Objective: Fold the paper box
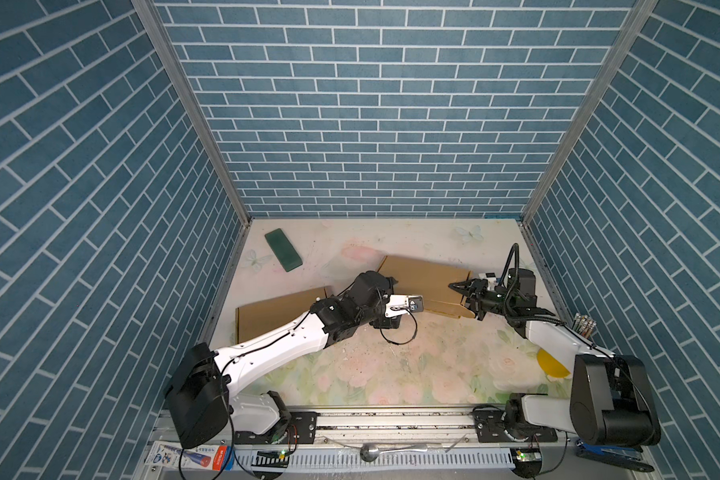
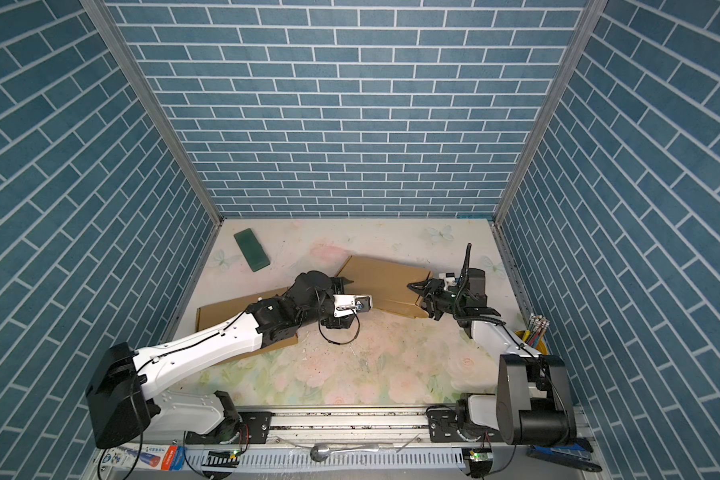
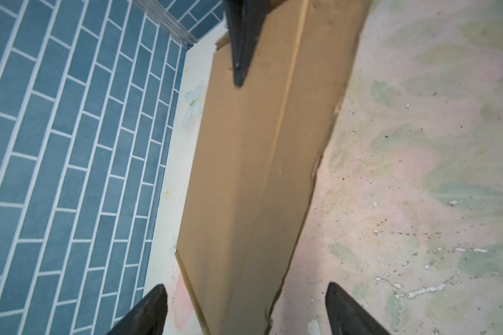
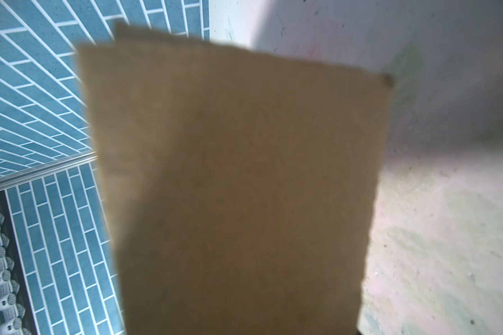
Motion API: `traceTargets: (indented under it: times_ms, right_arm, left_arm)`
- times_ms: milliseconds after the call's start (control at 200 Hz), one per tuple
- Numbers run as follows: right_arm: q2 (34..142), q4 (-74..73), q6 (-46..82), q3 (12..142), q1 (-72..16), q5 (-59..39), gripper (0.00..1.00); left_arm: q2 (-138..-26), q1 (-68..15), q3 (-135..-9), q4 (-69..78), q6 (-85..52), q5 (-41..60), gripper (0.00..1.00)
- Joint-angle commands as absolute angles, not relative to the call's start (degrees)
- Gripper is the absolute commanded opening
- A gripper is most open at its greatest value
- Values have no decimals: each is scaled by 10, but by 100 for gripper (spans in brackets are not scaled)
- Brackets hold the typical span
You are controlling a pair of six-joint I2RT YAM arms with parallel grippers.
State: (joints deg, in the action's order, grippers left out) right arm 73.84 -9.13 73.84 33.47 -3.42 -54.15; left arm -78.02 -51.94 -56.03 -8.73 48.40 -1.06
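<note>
Left gripper (image 3: 246, 311): black tapered jaws spread wide, one on each side of an end of the flat brown cardboard paper box (image 3: 259, 174), closed on nothing. Right gripper (image 1: 463, 300): jaws set about the opposite end, one black fingertip (image 3: 240, 58) lying on the upper face. Most likely they pinch the board, though blurred brown panel fills the right wrist view. In both top views the box is held up right of centre above the floral-printed tabletop (image 1: 391, 374). Likely failures: with the left jaws clear, one end has no support, so the board may sag, swing about the right jaws or slip from them. A push away from a score line would bend the thin panel in the wrong place. The smooth print offers little friction, so the box, if set down, may slide rather than fold. The board is matte, with long parallel creases and one ragged, notched edge that could tear. A second brown cardboard sheet (image 1: 279, 318) lies flat under the left arm, and that arm hides any join with the box. Well apart lies a dark green rectangular block (image 1: 284, 250)
</note>
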Motion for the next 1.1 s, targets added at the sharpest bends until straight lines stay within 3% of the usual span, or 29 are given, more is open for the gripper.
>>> traceTargets:
  times_ms: [0, 150, 495, 765, 840, 1095]
  right_arm:
    - [717, -74, 777, 371, -33, -579, 35]
    - [705, -72, 809, 377, -34, -598, 35]
    - [679, -24, 821, 380, -42, -665, 31]
    - [678, 30, 784, 395, -50, -690, 34]
    - [679, 32, 783, 397, -50, -689, 37]
    - [676, 40, 775, 399, -47, -685, 66]
  left_arm:
    - [-796, -532, -574, -99, 532, -32, 86]
    - [-795, -538, -562, -93, 545, -38, 86]
    - [-780, -541, -473, 92, 647, -120, 76]
    - [-770, -541, -450, 131, 676, -129, 61]
    - [-764, -541, -447, 128, 675, -124, 56]
    - [-757, -541, -452, 83, 657, -123, 48]
